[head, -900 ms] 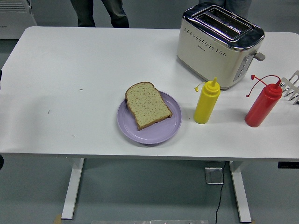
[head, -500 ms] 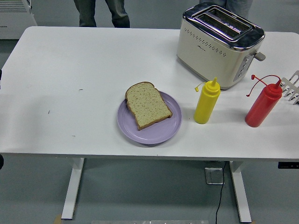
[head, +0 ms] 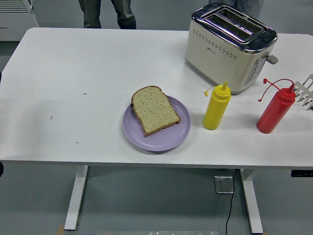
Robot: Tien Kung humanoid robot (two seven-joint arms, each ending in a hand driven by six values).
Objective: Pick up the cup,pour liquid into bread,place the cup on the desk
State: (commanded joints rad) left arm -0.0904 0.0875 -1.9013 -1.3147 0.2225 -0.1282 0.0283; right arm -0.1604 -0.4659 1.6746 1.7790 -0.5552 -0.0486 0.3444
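Nearest us on the white table (head: 58,122) sits the round lilac plate (head: 168,139), and on it lies the task's target, a single slice of brown-crusted bread (head: 154,111), flat and bare. Just right of the plate stands the yellow squeeze bottle with a pointed nozzle (head: 215,107), upright, its cap hanging off to the side. Further right is the red squeeze bottle (head: 275,111), upright too, with its red cap strap looping out.

We see no cup anywhere. Our guess is that one of these bottles plays that part. The red one is closest to the right edge, with no hand on it.

So the pick-up has not begun. To do it well, we'd wrap the fingers around the bottle's body, below the shoulder, keeping clear of the strap and gripping gently so nothing squirts early. Lift straight up, because these narrow bottles tip easily.

Behind stands the cream and chrome two-slot toaster (head: 227,49), and at the far side a person's legs (head: 105,12).

The right hand is out of view. The left hand doesn't show. We cannot tell how full the bottles are.
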